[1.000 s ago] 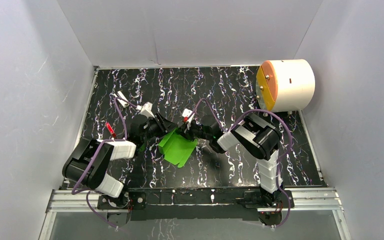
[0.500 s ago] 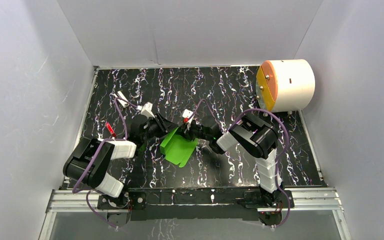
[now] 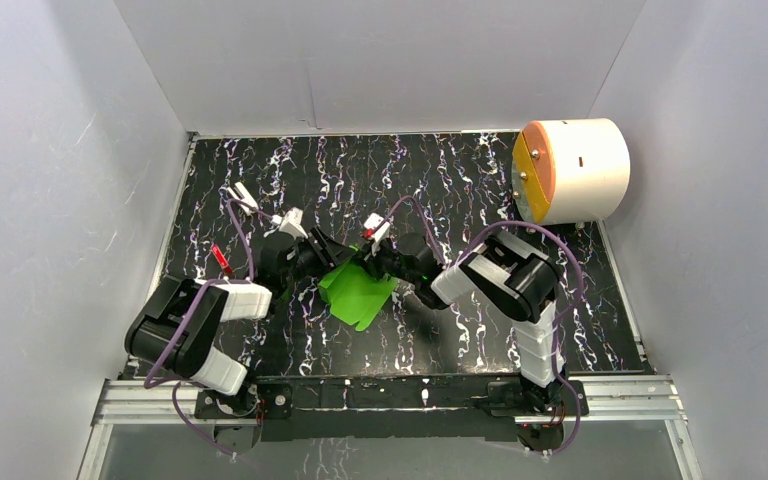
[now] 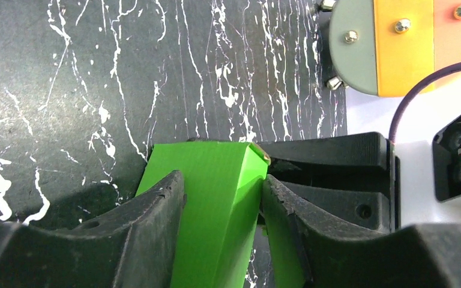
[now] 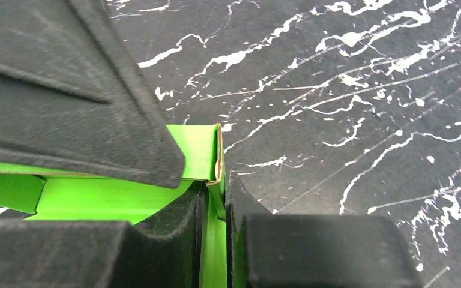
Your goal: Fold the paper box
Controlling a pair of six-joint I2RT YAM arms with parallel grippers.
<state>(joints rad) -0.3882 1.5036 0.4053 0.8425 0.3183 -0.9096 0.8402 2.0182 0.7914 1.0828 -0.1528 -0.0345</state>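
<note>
Down at the near edge of the table [image 3: 440, 180], the two arms stand bolted side by side on a metal rail [image 3: 390, 393]; the left arm [image 3: 200, 320] bends in from the left and the right arm [image 3: 520, 280] from the right, each trailing a purple cable [image 3: 245, 250]; they lean toward each other and meet around the middle of the black, white-veined top.

Between them is the paper box [image 3: 358, 297], bright green card, partly folded, its near part spread over the table and its far end raised into the grippers.

The left gripper [image 4: 221, 183] has its fingers [image 4: 156, 210] standing apart with a folded green section filling the gap between them; the card looks to touch both inner faces, but I cannot tell whether they are squeezing it or only straddling it.

The right gripper [image 5: 216, 183] is closed to a narrow slit, pinching one thin upright flap of the box at a corner; one finger of the other gripper lies across the card just beside it.

Farther back, at the far right corner, a large white drum [image 3: 580, 170] lies on its side, its orange-and-yellow face turned toward the middle, well apart from the box; plain white walls [image 3: 380, 60] close in the far side and both flanks.
</note>
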